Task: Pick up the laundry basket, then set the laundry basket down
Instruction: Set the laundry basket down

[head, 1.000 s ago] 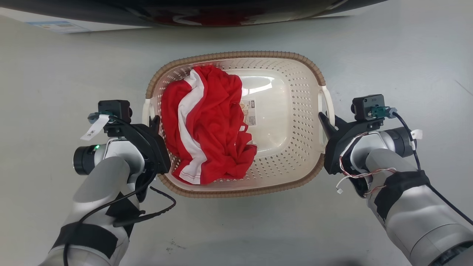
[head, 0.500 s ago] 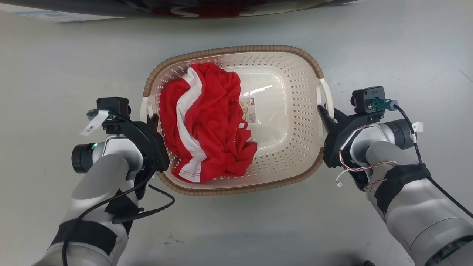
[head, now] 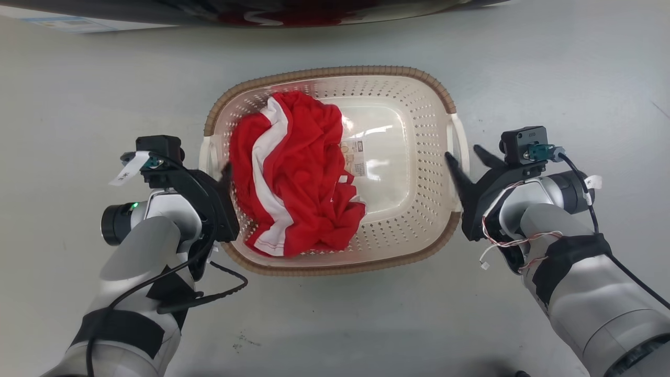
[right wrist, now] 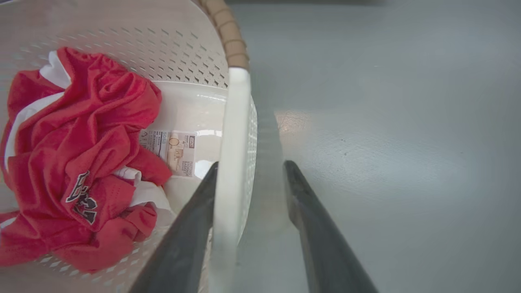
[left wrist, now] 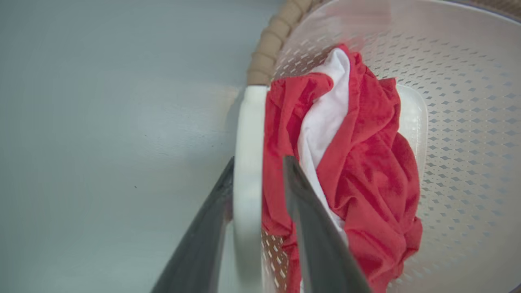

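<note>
The laundry basket rests on the grey floor, directly between my two hands, with one white handle at each hand.

My left gripper is placed around the left handle, and the white bar goes up between its two fingers. The outer finger lies against the bar. The inner finger stands a little apart from it, so the jaws are slightly open and hold nothing.

My right gripper is opened wider. The right handle passes between its fingers. The inner finger is close against the bar, and the outer finger is clearly apart from it, over the bare floor. This hand also grips nothing.

Just beside the inner finger of the left hand, inside the basket, lies a crumpled red and white garment. It covers the half of the basket nearer to that hand. On the side nearer to the right hand the perforated wall and the smooth bottom are bare, and a label sticker sits on the bottom, touching the edge of the cloth. In the right wrist view I see dark lettering on the garment, but I cannot read it.
</note>
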Available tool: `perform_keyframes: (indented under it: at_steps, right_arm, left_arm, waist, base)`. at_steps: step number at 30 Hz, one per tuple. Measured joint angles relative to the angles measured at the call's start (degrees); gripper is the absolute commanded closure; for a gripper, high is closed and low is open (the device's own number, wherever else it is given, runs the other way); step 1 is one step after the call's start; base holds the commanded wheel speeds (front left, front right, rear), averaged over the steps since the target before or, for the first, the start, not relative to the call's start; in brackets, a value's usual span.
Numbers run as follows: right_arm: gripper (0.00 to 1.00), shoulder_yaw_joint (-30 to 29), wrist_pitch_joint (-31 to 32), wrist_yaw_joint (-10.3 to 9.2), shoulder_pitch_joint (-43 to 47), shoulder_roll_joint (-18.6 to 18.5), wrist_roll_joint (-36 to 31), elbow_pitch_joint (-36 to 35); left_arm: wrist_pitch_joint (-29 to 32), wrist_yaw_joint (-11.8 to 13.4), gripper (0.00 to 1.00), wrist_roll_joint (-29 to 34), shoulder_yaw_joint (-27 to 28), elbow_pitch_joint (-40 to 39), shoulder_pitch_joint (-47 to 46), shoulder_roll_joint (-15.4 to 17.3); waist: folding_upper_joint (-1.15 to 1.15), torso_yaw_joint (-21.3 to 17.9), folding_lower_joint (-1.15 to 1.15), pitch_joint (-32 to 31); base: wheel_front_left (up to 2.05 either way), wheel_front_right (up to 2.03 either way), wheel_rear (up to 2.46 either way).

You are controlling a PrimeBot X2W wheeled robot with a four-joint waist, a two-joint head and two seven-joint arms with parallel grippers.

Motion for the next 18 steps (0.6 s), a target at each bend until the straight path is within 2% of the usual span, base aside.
perform_keyframes:
  at_steps: [10, 18]
  right_arm:
    - [0.0, 1.0, -3.8, 0.33, 0.1, -0.7, -1.2, -0.2]
    - [0.0, 0.7, -6.1, 0.44, 1.7, -0.9, -1.1, -0.2]
  left_arm:
    - [0.6, -0.1, 0.0, -0.5, 0.1, 0.3, 0.0, -0.1]
    - [-2.8, -0.5, 0.0, -0.5, -0.2, 0.3, 1.8, -0.1]
  waist:
    - [0.0, 0.3, 0.0, -1.8]
    - [0.0, 0.4, 0.0, -5.0]
  base:
    - [0.0, 0.0, 0.0]
    - [0.0, 0.0, 0.0]
